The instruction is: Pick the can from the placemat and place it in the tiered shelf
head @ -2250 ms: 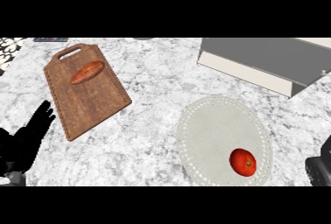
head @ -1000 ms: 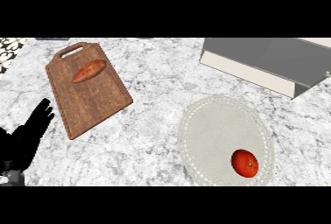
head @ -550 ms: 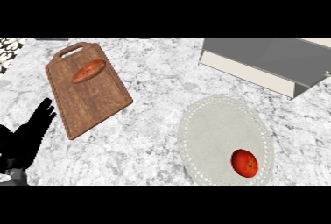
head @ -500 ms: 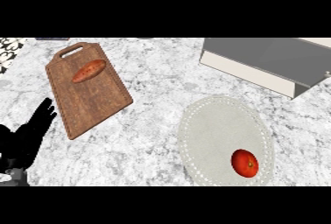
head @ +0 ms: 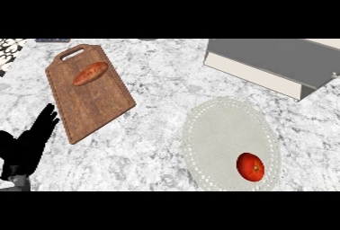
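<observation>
While the right hand stays unseen, the left hand [head: 26, 148] rests open, wrist cropped.

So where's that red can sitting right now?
In the head view the can sits at the lower right, on the near end of the pale oval placemat, well short of the grey shelf at upper right.

Kitchen counter [head: 153, 148] of white stone with grey mottling filled most of the view. A wooden cutting board [head: 93, 96] with a handle hole lay near the counter's far left corner. Light was even, casting soft, faint shadows.
</observation>
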Available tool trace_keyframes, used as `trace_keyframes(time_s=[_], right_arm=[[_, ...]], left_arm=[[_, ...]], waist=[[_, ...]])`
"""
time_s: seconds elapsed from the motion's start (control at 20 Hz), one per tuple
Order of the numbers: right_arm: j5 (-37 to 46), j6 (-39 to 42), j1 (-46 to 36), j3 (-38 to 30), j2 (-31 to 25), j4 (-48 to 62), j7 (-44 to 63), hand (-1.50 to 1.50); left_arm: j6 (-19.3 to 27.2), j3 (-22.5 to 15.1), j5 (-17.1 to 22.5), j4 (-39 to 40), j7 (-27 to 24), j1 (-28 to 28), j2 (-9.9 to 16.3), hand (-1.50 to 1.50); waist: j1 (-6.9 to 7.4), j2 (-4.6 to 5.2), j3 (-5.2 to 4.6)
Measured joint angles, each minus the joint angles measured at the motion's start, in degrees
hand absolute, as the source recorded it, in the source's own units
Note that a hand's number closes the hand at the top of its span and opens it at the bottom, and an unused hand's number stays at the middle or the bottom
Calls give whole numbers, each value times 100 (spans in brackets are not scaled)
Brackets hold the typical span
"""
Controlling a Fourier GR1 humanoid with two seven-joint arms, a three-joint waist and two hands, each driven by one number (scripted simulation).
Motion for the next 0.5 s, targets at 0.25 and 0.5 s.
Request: trace_keyframes(time_s=[0.25,0.5], right_arm=[[-619,269,-129,-395,-122,-428,222,-150],[-1219,575,102,-756,-386,-1274,357,-150]], left_arm=[[-25,71,19,-40,76,-42,44,0],[18,102,-29,-2,47,9,-2,0]], waist=[[-45,-23,-1],[-113,-45,-1]])
